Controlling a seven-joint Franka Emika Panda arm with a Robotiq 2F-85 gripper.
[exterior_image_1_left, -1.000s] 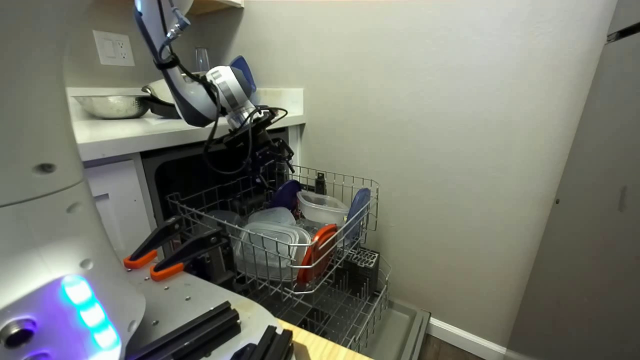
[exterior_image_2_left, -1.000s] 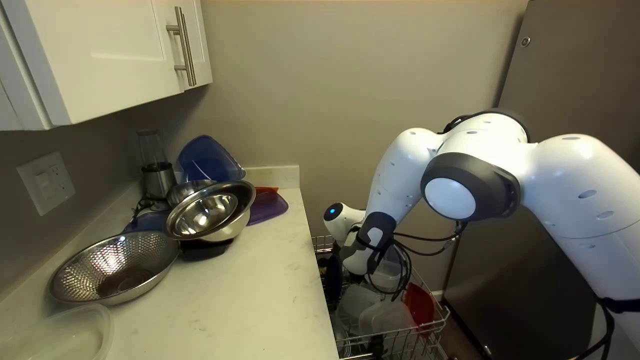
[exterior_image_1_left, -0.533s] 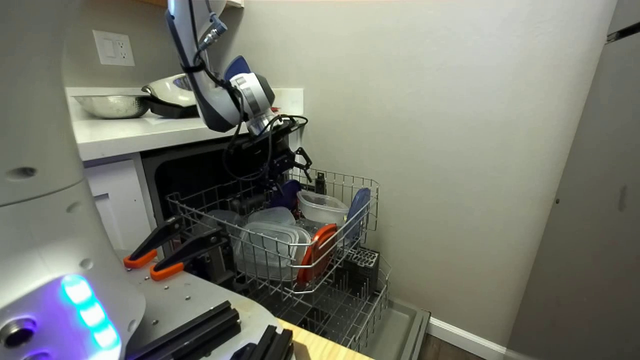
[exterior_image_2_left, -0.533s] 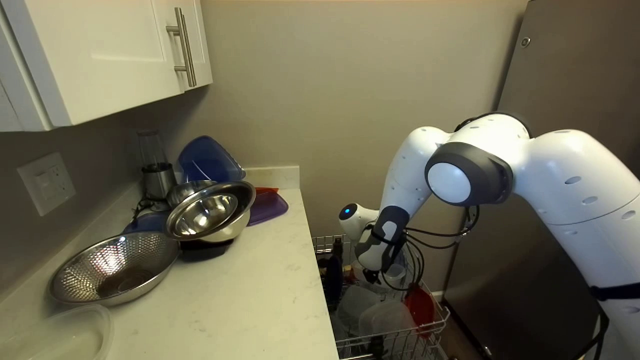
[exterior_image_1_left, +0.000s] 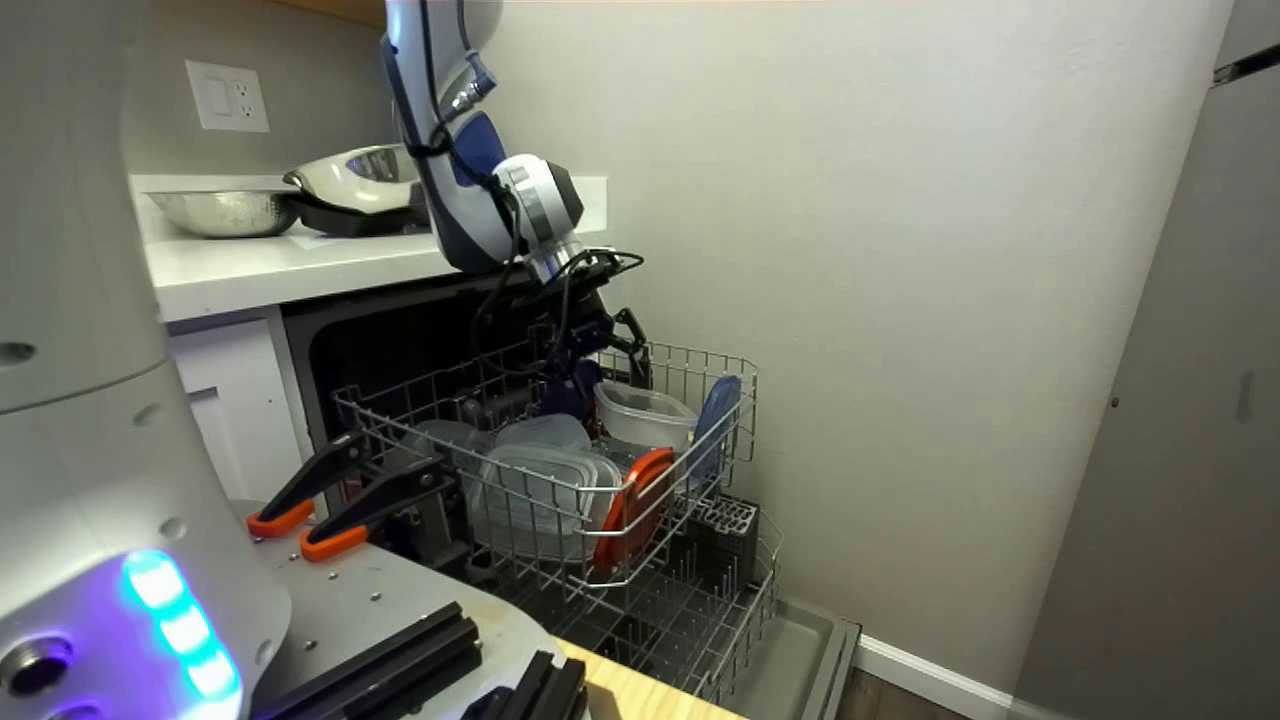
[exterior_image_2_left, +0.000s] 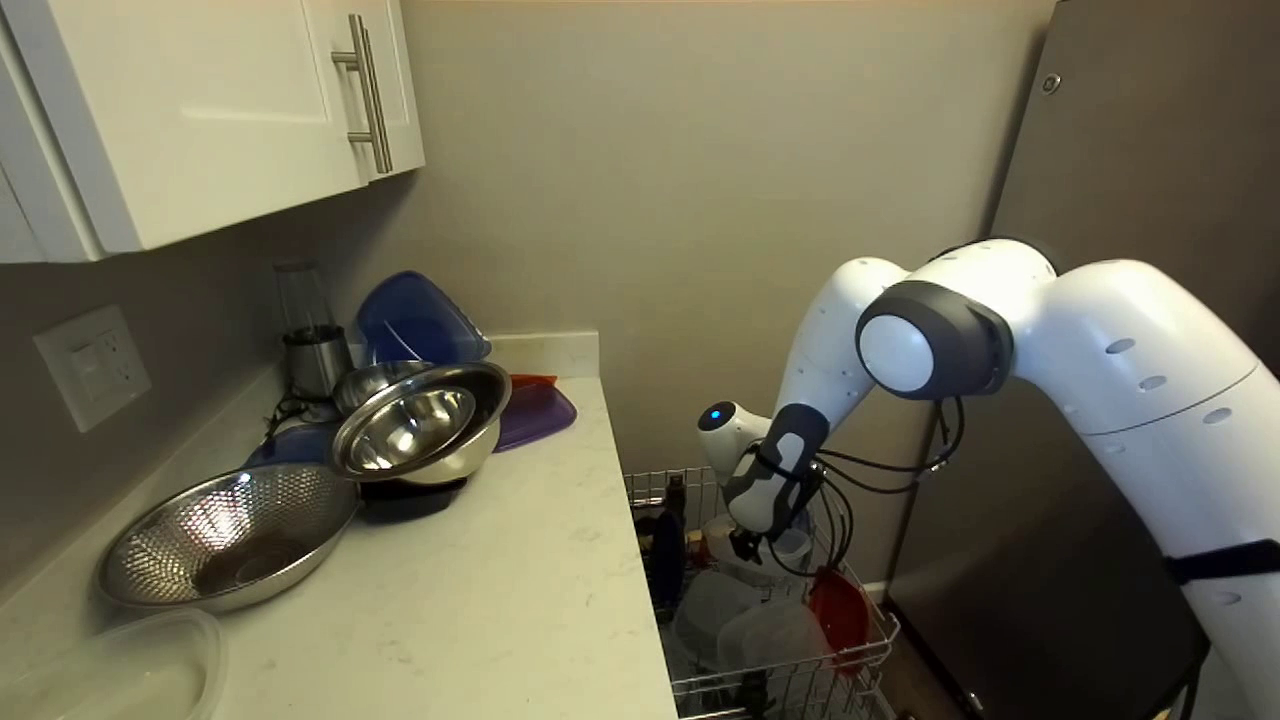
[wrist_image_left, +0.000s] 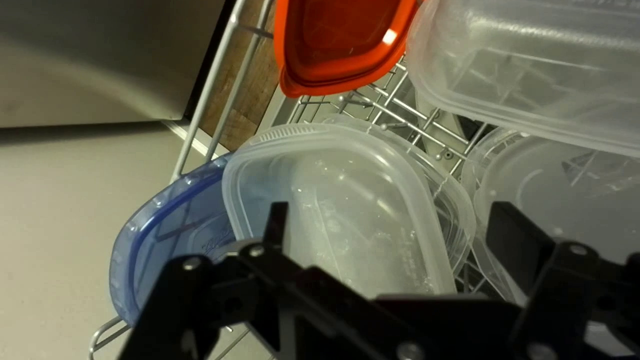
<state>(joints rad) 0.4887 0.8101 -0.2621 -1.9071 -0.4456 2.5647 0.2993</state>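
Clear container (wrist_image_left: 345, 200): sits in the upper wire rack (wrist_image_left: 204, 100), at the middle of the wrist view, its hollow facing up.
Blue piece (exterior_image_1_left: 716, 405): left of the container in the wrist view and partly overlapped by it there; on edge against the rack wires in an exterior view.
Orange piece (wrist_image_left: 345, 45): upper part of the wrist view, near the container and beside the rack's outer wires.
Gripper (wrist_image_left: 391, 225): jaws wide apart, the gap over the container; one finger shows in front of the container, the opposite one in front of a frosted piece (wrist_image_left: 555, 195). Contact cannot be told.
Clear tub (wrist_image_left: 535, 65): upper right of the wrist view, partly covering the frosted piece.
Counter (exterior_image_2_left: 540, 560): in an exterior view bears, left to right, a colander (exterior_image_2_left: 230, 540), nested steel bowls (exterior_image_2_left: 420, 420) and a purple lid (exterior_image_2_left: 535, 412).
Arm (exterior_image_2_left: 930, 340): right of the counter, extending from the right edge down over the rack.
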